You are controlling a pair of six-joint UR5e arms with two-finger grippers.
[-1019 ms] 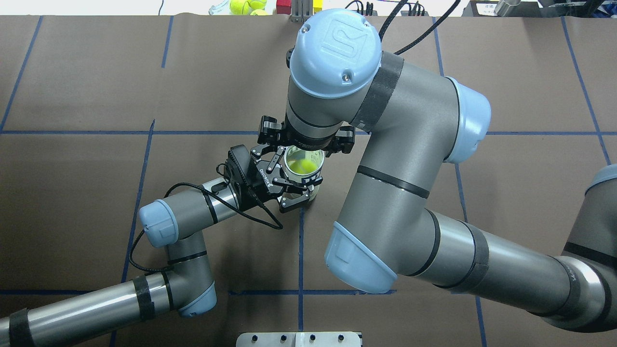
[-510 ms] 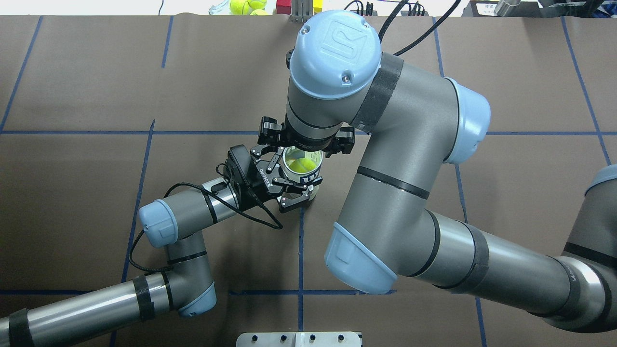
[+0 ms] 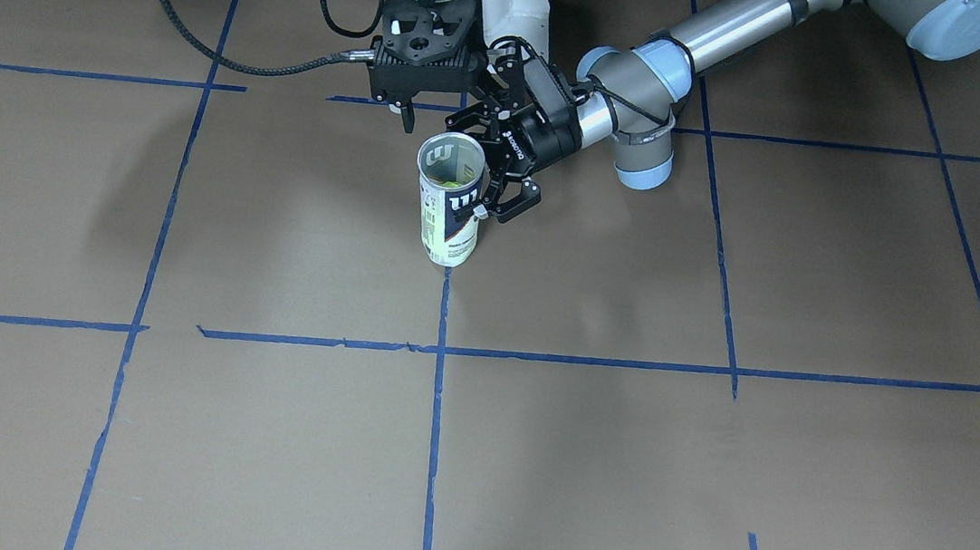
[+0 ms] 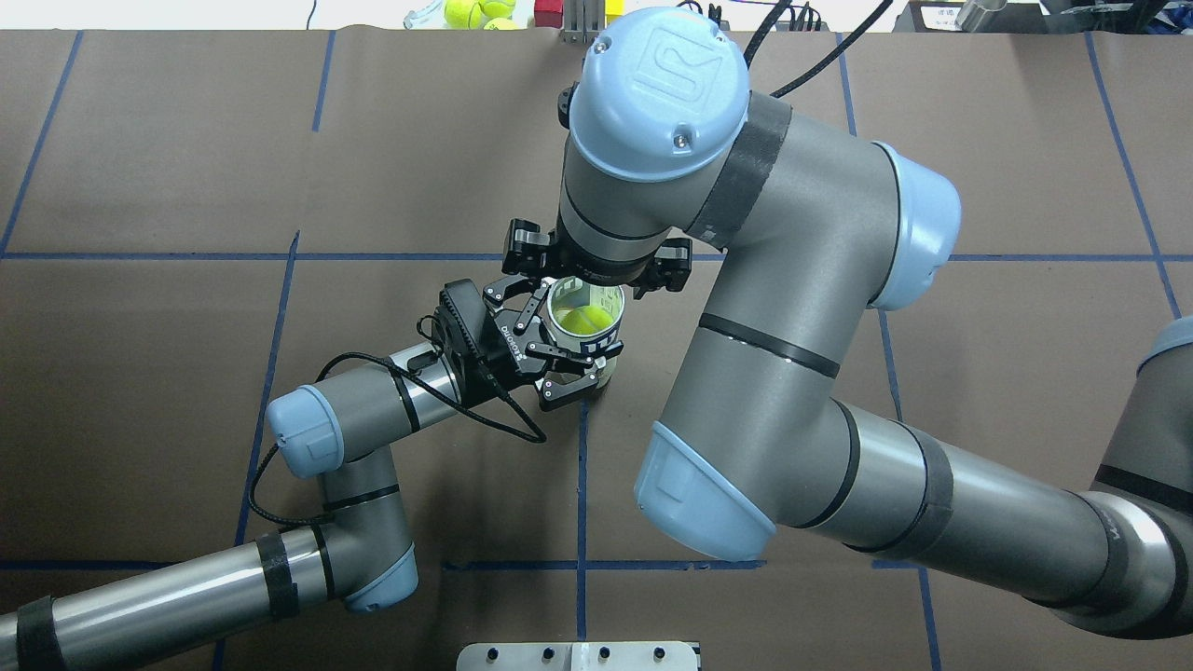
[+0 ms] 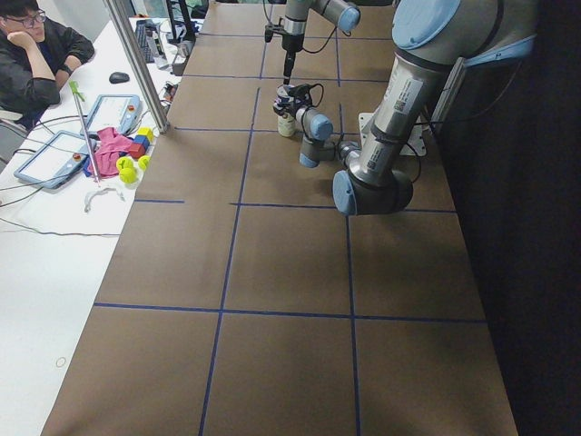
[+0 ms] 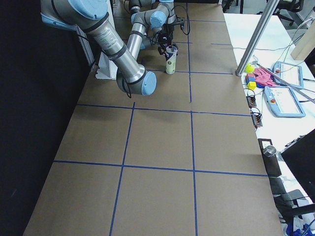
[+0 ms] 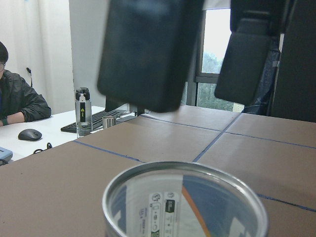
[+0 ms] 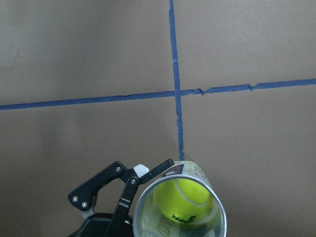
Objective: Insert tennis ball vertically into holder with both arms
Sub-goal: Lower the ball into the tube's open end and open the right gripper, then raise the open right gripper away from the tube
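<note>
The holder [image 3: 449,216], a clear can with a navy-and-white label, stands upright on the brown table on a blue tape line; it also shows in the overhead view [image 4: 604,347]. A yellow-green tennis ball [image 8: 185,200] lies inside it, also seen from overhead [image 4: 585,322]. My left gripper [image 4: 567,337] comes in from the side and is shut on the holder near its rim, one finger [image 8: 123,183] against the wall. My right gripper [image 7: 195,103] hangs straight above the holder's mouth, open and empty, with both fingers [image 7: 148,54] spread apart.
The white bolted base [image 4: 578,655] sits at the near table edge. Loose tennis balls [image 4: 471,11] and coloured blocks [image 6: 252,78] lie on the white side table beyond a metal post [image 5: 136,64]. An operator [image 5: 27,54] sits there.
My right arm has risen a little above the holder. The ball stays in the holder. My left gripper and the holder have not moved.
</note>
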